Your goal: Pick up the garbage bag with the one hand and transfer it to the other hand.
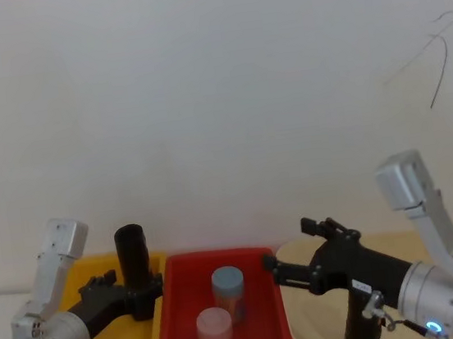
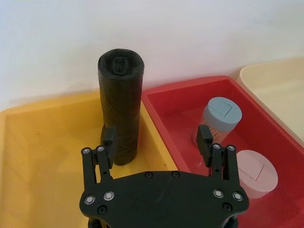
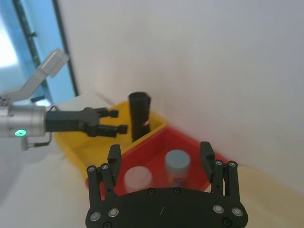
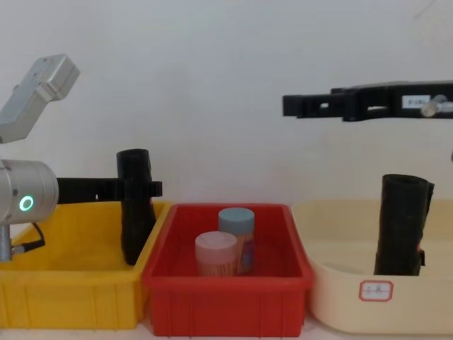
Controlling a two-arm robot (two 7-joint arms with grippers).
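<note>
Pick-up step, grasp not yet made. The garbage bag (image 4: pixel 134 212) is standing upright in the yellow bin (image 4: pixel 71 301), at that bin's right end, beside the red bin (image 4: pixel 226 287). The left gripper (image 2: pixel 157 137), green ring light, is sitting level with the upper part of the bag roll, fingers spread wide and holding nothing. The right gripper (image 1: pixel 290 248), blue light, is hovering high above the red bin's right edge and the beige bin (image 4: pixel 340 308), fingers also wide and empty, and already moving. Next move, as I judge it: the right gripper needs moving on to its grasp, then closing, while the left gripper is staying still for now. The left wrist view is giving the alignment: the roll is crowding the left-side finger, while the other finger is hanging over the red bin with its blue-lidded jar (image 2: pixel 222 111) and pink-lidded jar (image 2: pixel 257 171). Whether finger and roll are touching, cannot tell. The chest view is adding heights: the finger is crossing the roll high up, and the right gripper is riding well above all bins. It also shows a second black roll (image 4: pixel 402 223) standing in the beige bin under the right arm.
</note>
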